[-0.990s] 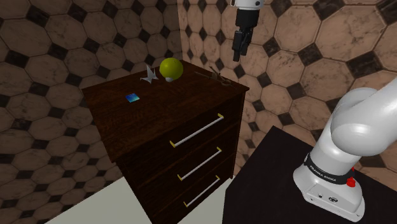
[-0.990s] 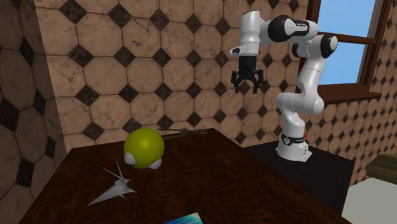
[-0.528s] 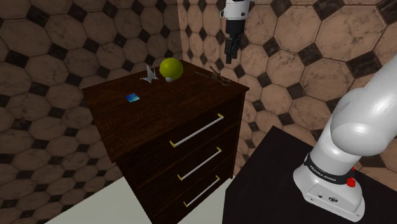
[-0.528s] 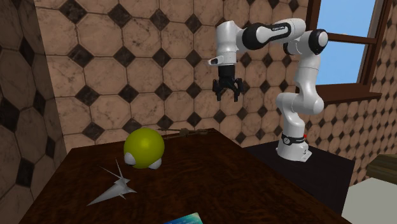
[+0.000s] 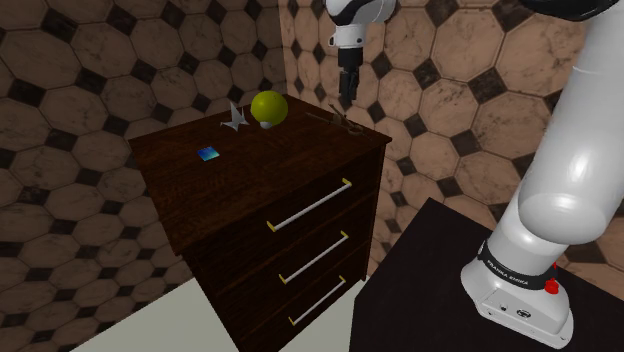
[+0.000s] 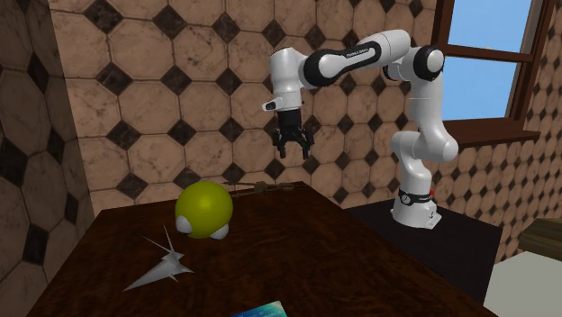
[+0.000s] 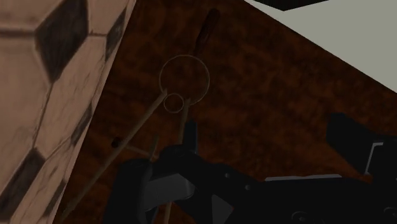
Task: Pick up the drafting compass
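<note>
On the dresser (image 5: 262, 165): a dark wooden chest of drawers carries everything; one edge of its top runs along the tiled wall.
Drafting compass (image 6: 261, 188): it lies flat on the top, right by the wall edge and towards the corner nearest the robot's stand. It is a thin brownish thing. The wrist view shows its ringed hinge and two slim legs spread out from it.
Tool (image 6: 294, 151): it hangs in the air above the wall edge, well clear of the wood and touching nothing. Its two fingers stand apart and nothing is between them.
Other things: a yellow-green ball (image 6: 203, 209) sits near the wall edge, apart from the compass. A grey spiked piece (image 6: 162, 261) lies beside the ball, further in from the wall. A small blue card (image 5: 208, 153) lies nearer the dresser's front edge.
Step in hand: I judge this to be the approach. The tool is roughly over the compass, but the grasp has not begun.
Next move: it calls for a descent towards the hinge end, with the fingers kept spread and turned so they straddle the narrow body. They should clench only once they are low enough.
Risk: the compass is thin, lies flat and is close to the wall. One finger has little room on that side, and clenching too high would likely miss it.
</note>
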You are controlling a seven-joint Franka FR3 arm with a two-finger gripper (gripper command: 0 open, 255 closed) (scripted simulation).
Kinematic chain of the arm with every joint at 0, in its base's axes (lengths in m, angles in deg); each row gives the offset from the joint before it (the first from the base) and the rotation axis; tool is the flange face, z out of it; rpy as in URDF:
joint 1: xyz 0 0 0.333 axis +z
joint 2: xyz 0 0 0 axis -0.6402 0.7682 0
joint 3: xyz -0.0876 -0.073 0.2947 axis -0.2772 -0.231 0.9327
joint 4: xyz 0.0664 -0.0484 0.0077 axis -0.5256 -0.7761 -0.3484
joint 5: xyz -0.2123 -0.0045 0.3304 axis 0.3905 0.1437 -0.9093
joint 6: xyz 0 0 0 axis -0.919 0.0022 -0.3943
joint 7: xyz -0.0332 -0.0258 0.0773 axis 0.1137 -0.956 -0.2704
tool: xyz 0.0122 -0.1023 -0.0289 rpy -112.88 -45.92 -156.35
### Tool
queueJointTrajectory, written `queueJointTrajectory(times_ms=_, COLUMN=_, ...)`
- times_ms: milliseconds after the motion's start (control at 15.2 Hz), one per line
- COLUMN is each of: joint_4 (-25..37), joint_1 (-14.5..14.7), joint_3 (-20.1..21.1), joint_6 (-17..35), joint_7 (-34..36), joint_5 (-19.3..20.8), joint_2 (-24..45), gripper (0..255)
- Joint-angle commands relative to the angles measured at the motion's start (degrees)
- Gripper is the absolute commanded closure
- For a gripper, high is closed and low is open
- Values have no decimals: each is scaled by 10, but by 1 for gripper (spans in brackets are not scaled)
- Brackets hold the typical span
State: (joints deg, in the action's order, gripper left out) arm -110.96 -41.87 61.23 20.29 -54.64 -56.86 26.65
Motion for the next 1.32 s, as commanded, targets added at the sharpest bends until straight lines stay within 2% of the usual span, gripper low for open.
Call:
queueJointTrajectory(times_ms=0, joint_4=45, joint_1=-8, joint_3=-3, joint_6=-6, joint_7=-26, joint_5=-10, joint_2=53, gripper=0)
queueJointTrajectory(times_ms=264, joint_4=159, joint_1=-28, joint_3=-2, joint_6=-35, joint_7=-66, joint_5=-29, joint_2=163, gripper=0)
queueJointTrajectory(times_ms=528, joint_4=305, joint_1=-54, joint_3=6, joint_6=-82, joint_7=-96, joint_5=-42, joint_2=285, gripper=0)
queueJointTrajectory(times_ms=1188, joint_4=265, joint_1=-52, joint_3=9, joint_6=-31, joint_7=-101, joint_5=-45, joint_2=298, gripper=0)
queueJointTrajectory(times_ms=1254, joint_4=267, joint_1=-53, joint_3=9, joint_6=-32, joint_7=-101, joint_5=-45, joint_2=298, gripper=255)
